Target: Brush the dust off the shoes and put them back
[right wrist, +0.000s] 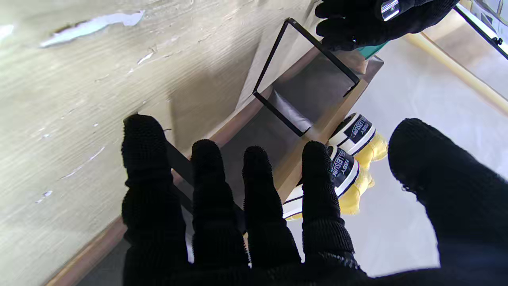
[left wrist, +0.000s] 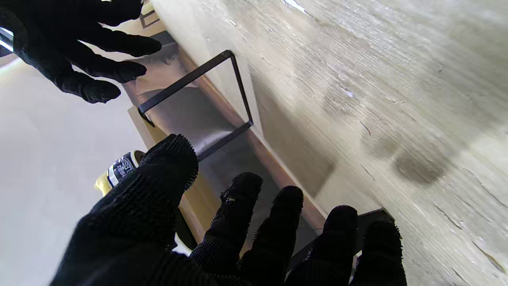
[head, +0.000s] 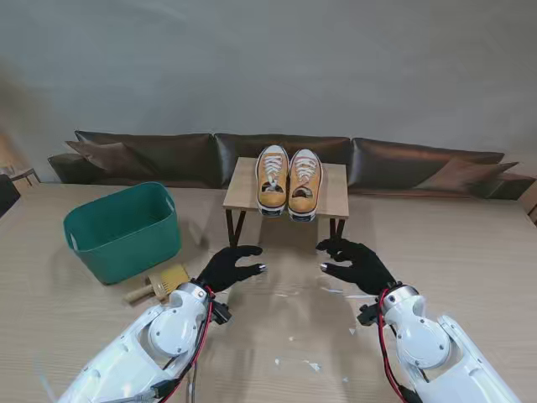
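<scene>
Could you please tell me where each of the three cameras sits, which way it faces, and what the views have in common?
Stand view: above the shoulders, looking down at the table; shows both arms, left hand and right hand, both open, before the small wooden stand bearing the yellow sneakers; the brush and green bin lie left.
Left wrist view: along the left hand's fingers toward the stand's legs; right hand also shows.
Right wrist view: along the right hand's fingers toward the sneakers' heels; left hand also shows.
Shared: all three show the stand and sneakers.

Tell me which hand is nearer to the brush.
Left. The left hand is just right of the brush, which lies on the table beside the green tub. The right hand is farther right, in front of the shoe stand's right side.
</scene>
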`<state>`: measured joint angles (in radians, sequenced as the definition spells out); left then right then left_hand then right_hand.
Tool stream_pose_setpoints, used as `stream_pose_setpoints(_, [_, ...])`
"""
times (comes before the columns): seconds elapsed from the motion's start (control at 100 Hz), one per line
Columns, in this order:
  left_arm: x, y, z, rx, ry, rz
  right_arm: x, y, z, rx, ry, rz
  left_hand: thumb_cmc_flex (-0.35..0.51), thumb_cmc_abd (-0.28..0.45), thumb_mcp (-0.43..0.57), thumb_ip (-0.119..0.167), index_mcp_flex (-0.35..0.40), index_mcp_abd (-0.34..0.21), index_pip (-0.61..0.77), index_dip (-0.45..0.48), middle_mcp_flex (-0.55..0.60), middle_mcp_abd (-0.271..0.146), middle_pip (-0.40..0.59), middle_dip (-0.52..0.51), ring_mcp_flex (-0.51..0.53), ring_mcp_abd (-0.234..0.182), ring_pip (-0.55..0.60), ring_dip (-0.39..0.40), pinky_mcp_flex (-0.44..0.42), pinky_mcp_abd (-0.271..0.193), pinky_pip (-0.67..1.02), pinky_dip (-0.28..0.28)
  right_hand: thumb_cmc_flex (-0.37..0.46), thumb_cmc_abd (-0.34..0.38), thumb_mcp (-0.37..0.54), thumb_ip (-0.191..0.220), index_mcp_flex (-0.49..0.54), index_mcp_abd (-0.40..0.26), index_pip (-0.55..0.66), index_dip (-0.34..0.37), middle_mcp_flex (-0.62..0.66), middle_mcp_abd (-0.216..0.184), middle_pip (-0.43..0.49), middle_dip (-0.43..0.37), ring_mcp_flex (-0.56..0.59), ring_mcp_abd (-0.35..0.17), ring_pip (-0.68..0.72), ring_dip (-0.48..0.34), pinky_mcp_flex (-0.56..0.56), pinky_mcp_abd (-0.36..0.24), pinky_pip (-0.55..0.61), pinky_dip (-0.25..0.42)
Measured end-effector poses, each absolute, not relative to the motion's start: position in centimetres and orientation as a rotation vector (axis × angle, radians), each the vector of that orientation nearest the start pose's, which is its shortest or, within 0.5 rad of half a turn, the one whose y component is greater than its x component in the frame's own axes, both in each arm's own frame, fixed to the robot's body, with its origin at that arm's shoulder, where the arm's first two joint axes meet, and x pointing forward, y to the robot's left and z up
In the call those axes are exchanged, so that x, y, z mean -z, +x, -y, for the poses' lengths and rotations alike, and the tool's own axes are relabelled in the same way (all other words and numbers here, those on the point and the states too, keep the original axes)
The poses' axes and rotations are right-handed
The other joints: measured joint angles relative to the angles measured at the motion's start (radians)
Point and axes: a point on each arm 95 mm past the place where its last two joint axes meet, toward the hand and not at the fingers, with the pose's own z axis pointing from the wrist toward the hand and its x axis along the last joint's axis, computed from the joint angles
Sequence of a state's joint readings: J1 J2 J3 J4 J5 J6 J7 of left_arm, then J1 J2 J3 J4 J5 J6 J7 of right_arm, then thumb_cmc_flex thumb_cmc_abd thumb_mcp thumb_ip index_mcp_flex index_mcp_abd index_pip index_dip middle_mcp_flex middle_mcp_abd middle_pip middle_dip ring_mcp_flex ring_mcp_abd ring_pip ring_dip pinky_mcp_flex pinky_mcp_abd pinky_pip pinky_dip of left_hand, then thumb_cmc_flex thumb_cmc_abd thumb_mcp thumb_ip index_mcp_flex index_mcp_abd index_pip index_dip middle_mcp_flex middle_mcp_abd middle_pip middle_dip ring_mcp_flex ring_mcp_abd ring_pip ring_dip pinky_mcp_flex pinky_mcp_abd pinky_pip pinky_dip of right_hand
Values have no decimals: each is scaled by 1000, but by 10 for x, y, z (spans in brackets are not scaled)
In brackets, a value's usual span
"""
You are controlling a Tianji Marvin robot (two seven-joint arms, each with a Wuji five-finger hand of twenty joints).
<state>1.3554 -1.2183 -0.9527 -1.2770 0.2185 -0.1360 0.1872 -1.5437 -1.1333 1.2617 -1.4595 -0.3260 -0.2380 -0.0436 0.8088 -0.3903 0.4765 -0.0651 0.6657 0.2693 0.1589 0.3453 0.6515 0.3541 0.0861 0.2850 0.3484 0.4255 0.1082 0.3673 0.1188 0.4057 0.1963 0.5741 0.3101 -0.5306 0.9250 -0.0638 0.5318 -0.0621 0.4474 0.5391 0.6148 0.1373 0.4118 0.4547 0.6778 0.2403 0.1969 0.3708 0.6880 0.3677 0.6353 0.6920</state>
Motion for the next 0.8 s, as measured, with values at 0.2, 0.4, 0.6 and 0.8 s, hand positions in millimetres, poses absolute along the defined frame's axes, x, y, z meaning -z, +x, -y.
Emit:
stream_pose_setpoints(0.2, [378, 429, 70, 1997, -1912, -1071, 343, 410, 19, 2372, -2073, 1277, 0, 0, -1, 0, 0, 0, 0, 1, 0, 0, 0, 0, 0, 0, 0, 0, 0, 0, 0, 9, 0, 0, 0, 0, 0, 0, 0, 0, 0, 0, 0, 0, 0, 0, 0, 0, 0, 0, 0, 0])
stream_pose_setpoints(0.4, [378, 428, 72, 1991, -1931, -1090, 343, 409, 20, 2361, -2089, 1268, 0, 0, -1, 0, 0, 1, 0, 1, 0, 1, 0, 0, 0, 0, 0, 0, 0, 0, 0, 10, 0, 0, 0, 0, 0, 0, 0, -1, 0, 0, 0, 0, 0, 0, 0, 0, 0, 0, 0, 0])
stream_pose_setpoints(0.6, [365, 428, 75, 2010, -1873, -1150, 343, 409, 21, 2358, -2092, 1270, 0, 0, -1, 0, 0, 3, 0, 2, 0, 14, 0, 0, 0, 0, 4, 0, 0, 0, 0, 10, 0, 0, 0, 0, 0, 0, 0, -1, 0, 0, 0, 0, 0, 0, 0, 0, 0, 0, 0, 0])
stream_pose_setpoints(0.8, [340, 430, 77, 2029, -1789, -1263, 341, 409, 20, 2342, -2104, 1263, 0, 0, -1, 0, 0, 4, 0, 2, 9, 40, 5, 25, 6, 14, 40, 27, 17, 1, 26, 40, 0, 0, 0, 0, 0, 0, 0, -5, 0, 0, 0, 0, 0, 0, 0, 0, 0, 0, 0, 0])
